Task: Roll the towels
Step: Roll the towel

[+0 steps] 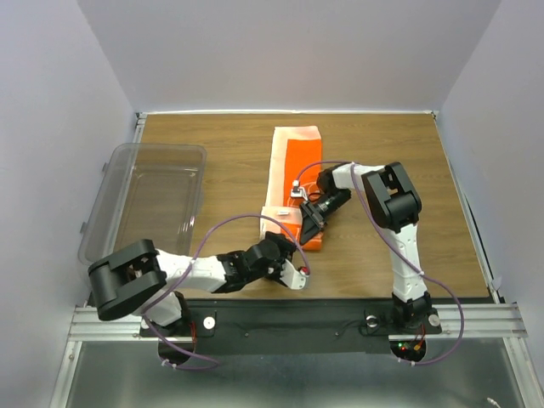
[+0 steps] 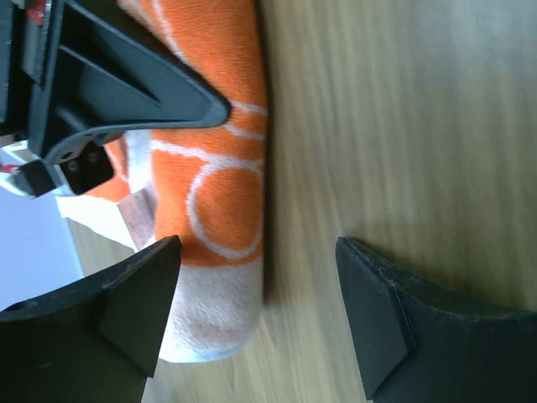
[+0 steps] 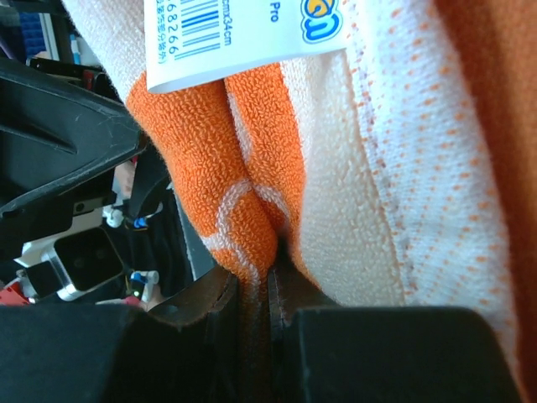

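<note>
A long orange cloth towel [image 1: 299,161] with a pale strip along its 9 o'clock side lies at the centre of the brown wooden tabletop [image 1: 229,170], its length running from 12 o'clock to 6 o'clock. The 12 o'clock part is spread flat, showing a plain orange face beside a pale strip. The 6 o'clock end is gathered into a thick fold or roll.

The right tool [image 3: 268,290] reaches in from 3 o'clock. Its black fingers are pressed together on a fold of this gathered end, with orange and white terry pinched between them. A white paper label [image 3: 235,34] hangs on the cloth just above the pinch. It carries a blue barcode with the digits "68266", then "cmx34cm" and "Pro". Part of a blue and yellow logo also shows, too cropped to read.

The left tool [image 2: 256,252] sits at 6 o'clock of the gathered end. Its two black fingers are spread wide and hold nothing. The rounded end of the roll lies near the inner side of one finger, and white outline curves on orange show on its surface. Bare wood lies between the roll and the other finger.

A clear rectangular plastic tub [image 1: 144,195] stands at 9 o'clock on the tabletop, well apart from the cloth.
</note>
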`<state>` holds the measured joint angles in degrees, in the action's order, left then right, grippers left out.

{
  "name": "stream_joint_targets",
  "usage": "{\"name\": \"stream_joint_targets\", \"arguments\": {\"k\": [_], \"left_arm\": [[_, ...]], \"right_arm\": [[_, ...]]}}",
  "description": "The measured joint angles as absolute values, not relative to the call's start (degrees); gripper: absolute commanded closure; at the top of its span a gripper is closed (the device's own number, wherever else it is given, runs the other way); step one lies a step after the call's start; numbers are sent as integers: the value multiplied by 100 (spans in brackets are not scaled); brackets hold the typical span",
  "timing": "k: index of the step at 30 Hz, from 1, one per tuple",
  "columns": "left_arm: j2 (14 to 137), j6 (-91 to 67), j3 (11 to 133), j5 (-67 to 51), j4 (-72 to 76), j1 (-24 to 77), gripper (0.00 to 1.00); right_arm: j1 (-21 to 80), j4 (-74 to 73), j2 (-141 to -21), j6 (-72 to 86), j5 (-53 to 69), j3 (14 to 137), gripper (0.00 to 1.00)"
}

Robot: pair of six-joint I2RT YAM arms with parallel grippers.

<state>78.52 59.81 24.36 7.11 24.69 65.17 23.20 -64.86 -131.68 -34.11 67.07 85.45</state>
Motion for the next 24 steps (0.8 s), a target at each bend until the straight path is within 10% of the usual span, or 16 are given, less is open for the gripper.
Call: {"name": "stream_joint_targets", "arguments": {"k": [7,13,17,24], "left_arm": [[8825,6042,2794,1249,3350,6517,30],[9183,6007,2853,1319,3586,6519,67],[9282,5806,3092,1282,3188,6519,77],[9240,5076,4082,454,1378,6475,80]], "right_arm": [[2320,-6718,-13240,-3535,6709,8591,84],[2320,-6906,-13281,-3712,6705,8652,86],[2307,-7052,-13288,-3817,6630,8753,70],[1949,-7349,-13273,-3516,6442,9784,2]]}}
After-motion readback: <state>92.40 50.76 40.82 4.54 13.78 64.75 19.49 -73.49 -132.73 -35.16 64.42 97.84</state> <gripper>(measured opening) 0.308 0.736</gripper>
